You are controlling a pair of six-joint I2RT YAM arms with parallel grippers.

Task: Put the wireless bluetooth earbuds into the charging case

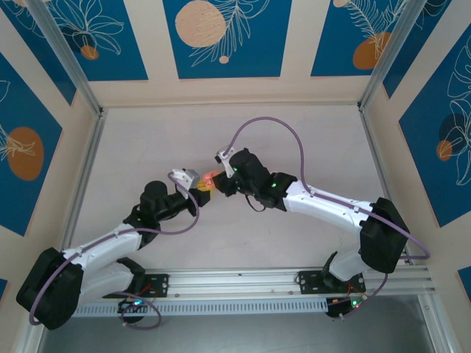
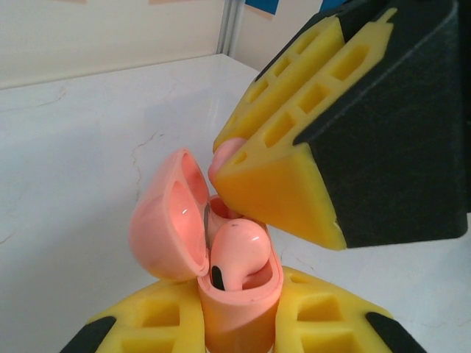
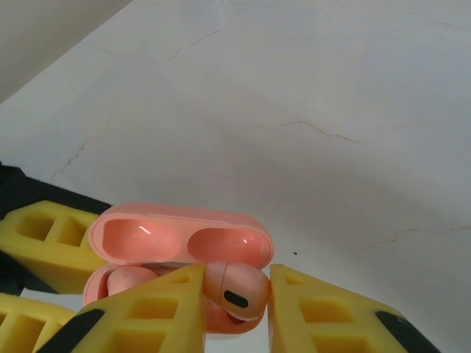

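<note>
With the left gripper (image 1: 200, 189) clamped on the open charging case (image 2: 237, 312) and one earbud (image 2: 239, 246) seated inside, the right gripper (image 3: 235, 279) pinches the second earbud (image 3: 244, 288) tilted over the case's free well, where a crooked release could leave it perched or tumbling out.

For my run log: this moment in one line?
left gripper: holds open case | right gripper: holds earbud at case | second earbud: in case

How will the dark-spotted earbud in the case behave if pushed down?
Likely slippery: the earbud is glossy and rounded, so a push may skid off. It stands proud of the charging case, so it could tilt rather than seat. Probably light, being small.
</note>
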